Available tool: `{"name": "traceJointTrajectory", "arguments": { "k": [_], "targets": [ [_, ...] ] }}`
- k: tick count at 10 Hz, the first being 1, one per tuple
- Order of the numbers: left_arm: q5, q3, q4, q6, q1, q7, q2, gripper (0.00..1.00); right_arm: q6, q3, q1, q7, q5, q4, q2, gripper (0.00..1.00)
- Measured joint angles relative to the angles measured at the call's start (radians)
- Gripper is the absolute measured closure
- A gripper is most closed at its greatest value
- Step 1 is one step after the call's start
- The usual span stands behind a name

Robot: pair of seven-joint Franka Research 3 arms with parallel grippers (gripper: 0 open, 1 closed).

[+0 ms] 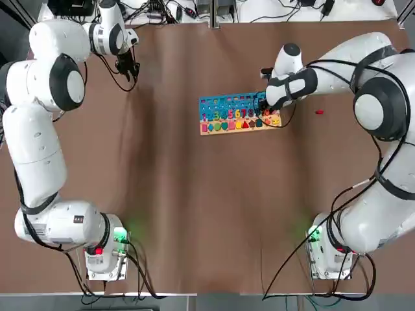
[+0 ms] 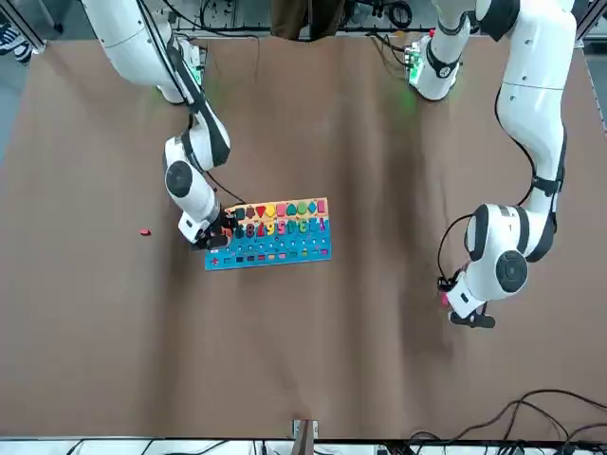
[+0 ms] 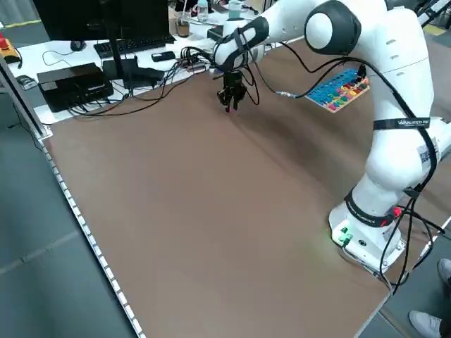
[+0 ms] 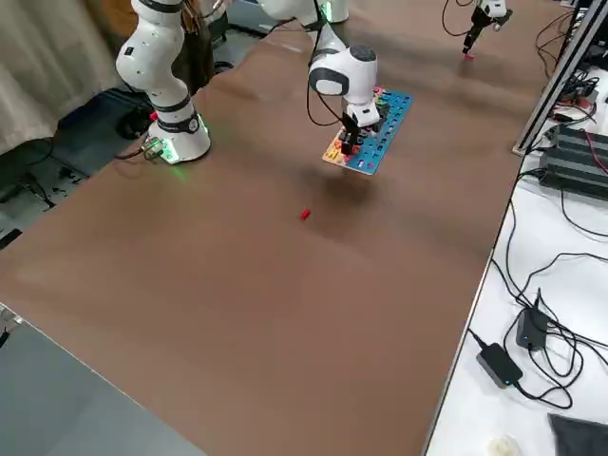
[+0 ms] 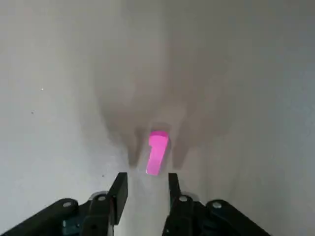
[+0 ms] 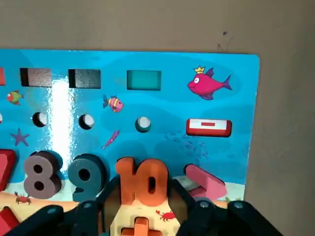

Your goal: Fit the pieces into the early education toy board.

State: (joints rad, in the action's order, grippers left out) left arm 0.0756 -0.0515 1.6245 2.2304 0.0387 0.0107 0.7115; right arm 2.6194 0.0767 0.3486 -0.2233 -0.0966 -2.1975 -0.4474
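From the top view, I have the toy board (image 1: 241, 123) lying flat beyond the middle of the brown table (image 1: 188, 194), its number row away from the arms' bases as far as the shape row allows; I can read 3, 5 and 6 on it. My right gripper is over the board's right part, mostly hidden by its own arm. A small red piece (image 1: 319, 112) lies to the board's right. My left gripper (image 1: 127, 67) is out at the table's far left.

The front view shows the right gripper (image 2: 216, 234) at the board and a pink piece on the table under the left one.

In the left side view, the left gripper hangs near the table edge, a black monitor (image 3: 106, 17) behind; I can't read any label.

The right side view puts the red piece on bare table, near the board.

On the left wrist view, my left gripper (image 5: 148, 176) is partly open and holding nothing; the pink piece (image 5: 157, 151) lies just ahead of its tips.

On the right wrist view, my right gripper is partly open, its fingers either side of the orange 10 (image 6: 142, 182); I can't tell whether they touch it. I read 8 and 9 beside it.
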Motion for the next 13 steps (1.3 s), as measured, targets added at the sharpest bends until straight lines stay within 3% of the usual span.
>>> {"name": "traceJointTrajectory", "arguments": {
  "k": [8, 13],
  "targets": [
    [0.005, 0.0, 0.0, 0.04, 0.0, -0.038, 0.023, 0.65, -0.001, 0.0, 0.0, -0.002, 0.0, 0.001, 0.0, 0.52],
    [0.006, 0.0, -0.003, 0.043, 0.0, -0.04, 0.024, 0.86, -0.036, -0.001, 0.0, -0.008, 0.0, 0.008, 0.004, 0.52]
  ]
}}
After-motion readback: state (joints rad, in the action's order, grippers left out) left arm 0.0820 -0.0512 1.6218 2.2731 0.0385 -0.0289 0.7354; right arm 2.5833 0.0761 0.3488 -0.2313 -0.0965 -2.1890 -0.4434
